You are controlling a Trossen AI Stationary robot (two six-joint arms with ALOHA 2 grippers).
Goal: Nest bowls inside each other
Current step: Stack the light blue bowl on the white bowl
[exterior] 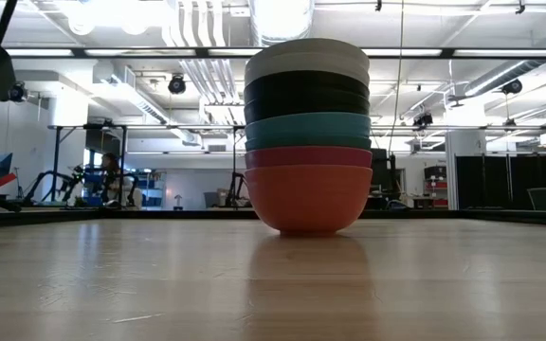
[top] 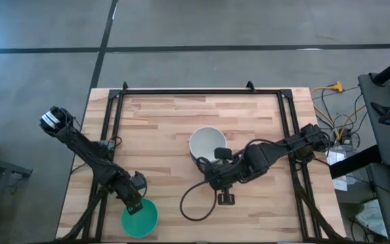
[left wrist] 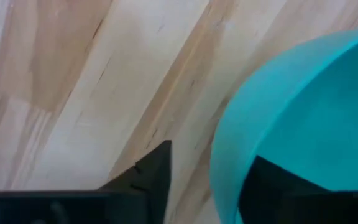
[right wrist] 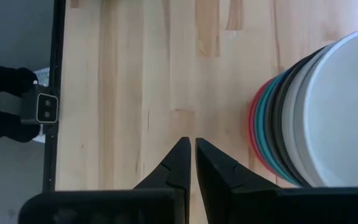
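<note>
Pale butcher-block wood table (top: 161, 129), long planks with visible grain, black metal frame around edges. Near front-left corner: lone teal-green bowl (top: 139, 218), smooth round plastic, upright, nothing inside. Left hand (top: 135, 201) at that bowl's rim, closing on the wall, one dark finger (left wrist: 278, 186) inside the bowl, the other finger outside against the wood. Middle of table: nested stack of bowls (exterior: 307, 133), smooth glossy plastic, round tapered shapes, each sitting inside the one below. From bottom up in low view: red bowl (exterior: 307, 197) on the table, magenta rim, teal-green rim, possibly another bluish band hard to separate, black bowls (exterior: 306, 95), white bowl (top: 207, 144) on top, nothing in its hollow. Right hand (top: 204, 165) well up, just beside stack's front edge, not touching it; tapered dark fingers together with only a thin slit between, holding nothing. Black cable looping above the table from right arm. No readable writing or labels.
</note>
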